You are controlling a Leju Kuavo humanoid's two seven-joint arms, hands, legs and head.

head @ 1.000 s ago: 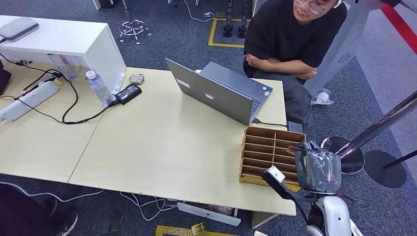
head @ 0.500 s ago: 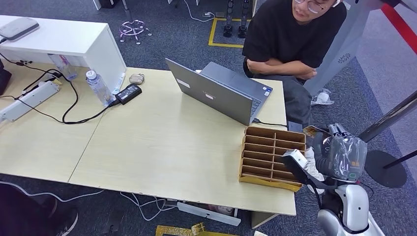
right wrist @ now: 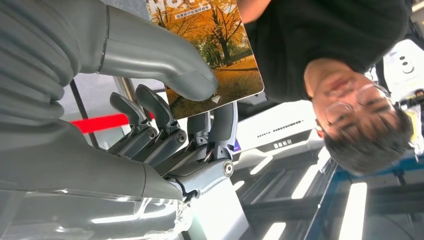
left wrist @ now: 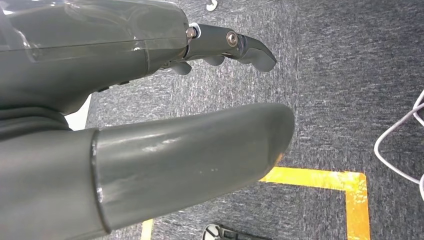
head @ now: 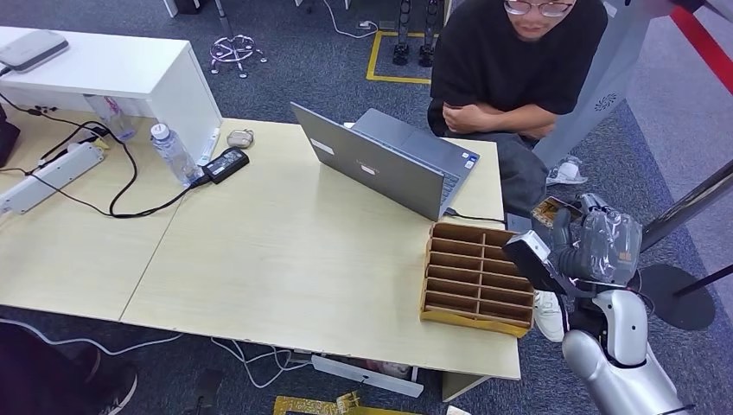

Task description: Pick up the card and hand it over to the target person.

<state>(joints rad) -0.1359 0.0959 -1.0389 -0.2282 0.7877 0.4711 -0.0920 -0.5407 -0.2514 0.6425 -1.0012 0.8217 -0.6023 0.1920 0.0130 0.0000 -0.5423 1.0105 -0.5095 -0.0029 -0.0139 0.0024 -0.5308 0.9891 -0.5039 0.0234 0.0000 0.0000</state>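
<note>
I had the card [right wrist: 210,47] pinched in the right hand [right wrist: 170,115]: the thick thumb [right wrist: 165,65] lay across its printed face, an autumn tree scene, and the darker fingers [right wrist: 222,125] backed it from behind. That grip left most of the card standing free beyond the hand, which I judged the right way to hold it, since the person [head: 510,65] would need a bare edge to take. In the head view the card [head: 548,210] sat at the tip of the raised right hand [head: 596,246], off the counter's [head: 285,259] right edge and above the carpet, just past the wooden divider tray [head: 474,275] with its slots. The person sat behind the counter's far corner next to the open laptop [head: 389,160], arms folded, no hand put out yet, so I took the handover as under way but not met.

The right arm was bent up from below, forearm rising steeply and the wrist turned so the card faced toward the person; the wrist camera looked straight along it at their black shirt. The left hand [left wrist: 150,125] hung low over grey carpet and a yellow floor marking [left wrist: 325,182], its fingers loosely apart and holding nothing.
</note>
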